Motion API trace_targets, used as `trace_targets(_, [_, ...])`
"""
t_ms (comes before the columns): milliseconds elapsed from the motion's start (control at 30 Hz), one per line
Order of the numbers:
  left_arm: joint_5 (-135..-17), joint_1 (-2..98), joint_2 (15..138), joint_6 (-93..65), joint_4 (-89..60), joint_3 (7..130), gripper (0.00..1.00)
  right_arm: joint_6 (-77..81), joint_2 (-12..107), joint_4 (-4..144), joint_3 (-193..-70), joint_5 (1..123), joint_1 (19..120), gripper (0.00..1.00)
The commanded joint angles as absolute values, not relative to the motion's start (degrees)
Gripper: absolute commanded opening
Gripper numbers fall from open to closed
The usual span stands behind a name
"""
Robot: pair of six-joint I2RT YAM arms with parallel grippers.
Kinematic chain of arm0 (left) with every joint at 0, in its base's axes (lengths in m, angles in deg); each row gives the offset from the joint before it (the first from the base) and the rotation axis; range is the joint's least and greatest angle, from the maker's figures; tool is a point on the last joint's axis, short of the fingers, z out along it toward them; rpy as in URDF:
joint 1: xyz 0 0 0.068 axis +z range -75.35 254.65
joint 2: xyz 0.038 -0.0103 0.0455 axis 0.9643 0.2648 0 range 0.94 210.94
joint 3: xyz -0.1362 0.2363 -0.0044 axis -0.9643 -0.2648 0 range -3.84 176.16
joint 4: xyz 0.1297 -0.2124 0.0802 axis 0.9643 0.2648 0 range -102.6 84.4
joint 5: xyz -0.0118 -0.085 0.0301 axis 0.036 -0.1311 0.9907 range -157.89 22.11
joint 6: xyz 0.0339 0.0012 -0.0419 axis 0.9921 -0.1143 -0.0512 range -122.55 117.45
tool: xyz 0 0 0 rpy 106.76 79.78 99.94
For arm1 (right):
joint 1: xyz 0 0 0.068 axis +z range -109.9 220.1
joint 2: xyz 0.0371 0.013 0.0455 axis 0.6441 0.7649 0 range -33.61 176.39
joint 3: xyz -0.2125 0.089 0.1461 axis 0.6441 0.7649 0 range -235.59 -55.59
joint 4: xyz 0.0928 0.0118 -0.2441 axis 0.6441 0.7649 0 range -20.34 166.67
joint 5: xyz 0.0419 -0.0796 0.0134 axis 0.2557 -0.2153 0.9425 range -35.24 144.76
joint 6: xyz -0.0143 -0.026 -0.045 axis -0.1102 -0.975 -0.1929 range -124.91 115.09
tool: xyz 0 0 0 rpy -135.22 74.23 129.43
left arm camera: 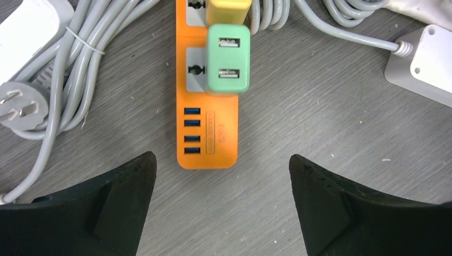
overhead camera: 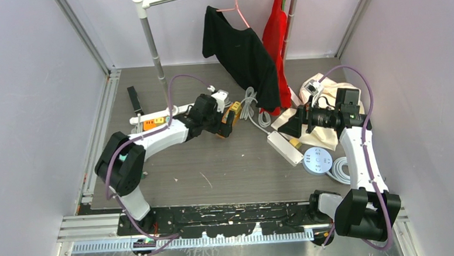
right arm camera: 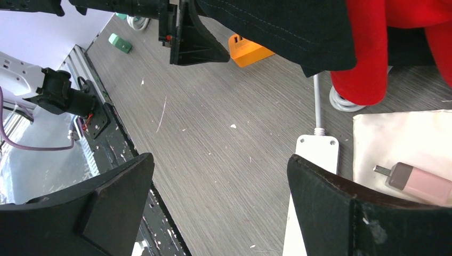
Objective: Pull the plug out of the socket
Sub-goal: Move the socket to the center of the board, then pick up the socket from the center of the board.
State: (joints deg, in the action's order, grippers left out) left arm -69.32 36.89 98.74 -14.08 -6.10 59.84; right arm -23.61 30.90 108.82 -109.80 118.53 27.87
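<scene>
upper centre of the left wrist view, green plug (left arm camera: 228, 60) sits in the orange strip (left arm camera: 208, 136), straight ahead of the open left hand (left arm camera: 222, 157); strip's long axis runs up the frame; right hand (right arm camera: 220, 160) open, well apart.

The power strip (left arm camera: 208, 133) lies in the far half of the table (overhead camera: 215, 175), about midway between its side edges. A plug (left arm camera: 228, 58) sits on the strip, with a second plug (left arm camera: 228, 8) next along it and a coiled cable (left arm camera: 80, 64) beside it. Toward the right edge, a socket bar (overhead camera: 284, 147) lies left of a round hub (overhead camera: 317, 160), with a cloth (overhead camera: 319, 139) behind them.
</scene>
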Motion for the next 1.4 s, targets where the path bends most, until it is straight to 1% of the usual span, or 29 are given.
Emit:
trace_targets(0, [-66.46,36.84,101.83,-12.45,-4.03,63.93,0.93,-22.93,29.00,106.67,-109.70,120.09,27.62,1.00])
trace_targets(100, [-66.44,36.66,104.19,-12.64,-3.29,65.78,0.93,-22.84,29.23,106.83,-109.89,120.22,27.62,1.00])
trace_targets(267, [-65.34,36.20,108.92,-12.52,-2.05,69.26,0.88,-22.84,28.93,106.89,-109.83,120.18,27.62,1.00])
trace_targets(400, [-64.68,36.19,112.48,-12.27,-0.72,72.36,0.78,-22.84,28.91,106.96,-109.90,120.25,27.62,1.00])
trace_targets(500, [-64.68,36.17,115.03,-11.63,1.59,75.12,0.67,-22.93,28.87,107.15,-109.95,120.23,27.62,1.00])
trace_targets(600, [-64.57,36.20,116.03,-11.50,2.27,76.27,0.51,-23.19,28.55,107.32,-109.98,120.16,27.62,1.00])
trace_targets(633, [-64.76,36.20,115.89,-11.50,2.31,76.25,0.44,-23.27,28.53,107.43,-109.96,120.15,27.58,1.00])
trace_targets(733, [-65.52,36.13,113.80,-11.27,2.37,76.20,0.15,-23.57,28.31,107.86,-110.10,120.13,27.62,1.00])
trace_targets(767, [-65.66,36.07,112.57,-11.11,2.41,75.96,0.07,-23.70,28.30,108.00,-110.23,120.12,27.62,1.00])
trace_targets(800, [-65.53,36.12,111.15,-10.70,2.38,75.62,0.02,-23.90,28.18,108.21,-110.31,120.03,27.62,1.00])
trace_targets(833, [-65.15,36.09,109.50,-10.17,2.42,75.30,0.00,-24.04,28.02,108.32,-110.31,120.05,27.62,1.00])
trace_targets(1033, [-62.70,36.13,98.41,-7.73,3.22,73.44,0.00,-24.30,27.25,108.71,-110.38,120.13,27.62,1.00])
trace_targets(1233, [-70.09,35.90,90.78,-10.66,4.43,71.39,0.00,-24.66,26.37,109.12,-110.58,120.14,27.55,1.00])
trace_targets(1367, [-71.42,33.78,85.04,-12.20,3.86,67.37,0.00,-24.78,25.83,109.17,-110.42,120.22,27.53,1.00])
